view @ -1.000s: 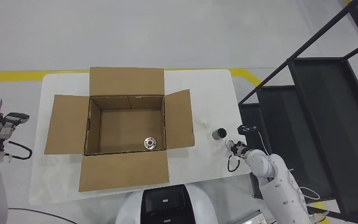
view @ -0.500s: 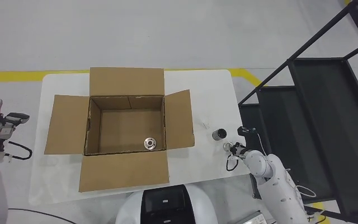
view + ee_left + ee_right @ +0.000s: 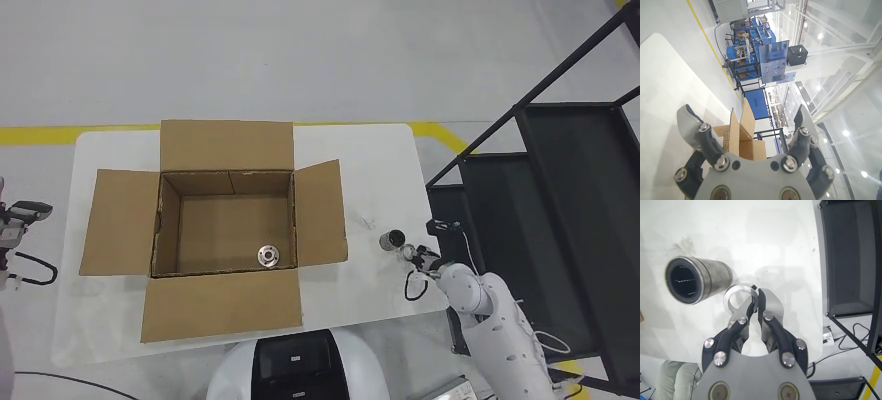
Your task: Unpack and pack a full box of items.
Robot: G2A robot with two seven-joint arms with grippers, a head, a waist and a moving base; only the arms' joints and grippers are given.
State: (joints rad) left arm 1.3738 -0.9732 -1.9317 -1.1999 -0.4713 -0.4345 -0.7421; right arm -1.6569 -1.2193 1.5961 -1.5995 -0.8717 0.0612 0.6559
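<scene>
An open cardboard box (image 3: 228,160) stands mid-table with all flaps spread; a small flanged metal ring (image 3: 266,255) lies on its floor near the front wall. Right of the box a grey metal cylinder (image 3: 392,240) stands on the white table (image 3: 375,165). My right gripper (image 3: 755,298) is shut on a thin silver ring (image 3: 734,293), one finger inside it and one outside, right beside the cylinder (image 3: 700,279). In the top view this gripper (image 3: 416,257) sits near the table's right edge. My left gripper (image 3: 743,107) is open and holds nothing, off the table's left side, facing the box (image 3: 745,136).
Black metal shelving (image 3: 560,190) stands close against the table's right edge, next to my right arm. The box flaps (image 3: 220,305) cover much of the table's front and left. Bare table surface lies between the right flap and the cylinder.
My right gripper, with the silver ring, has shifted slightly toward the far side, closer to the cylinder. The left arm, box and cylinder have stayed put.
</scene>
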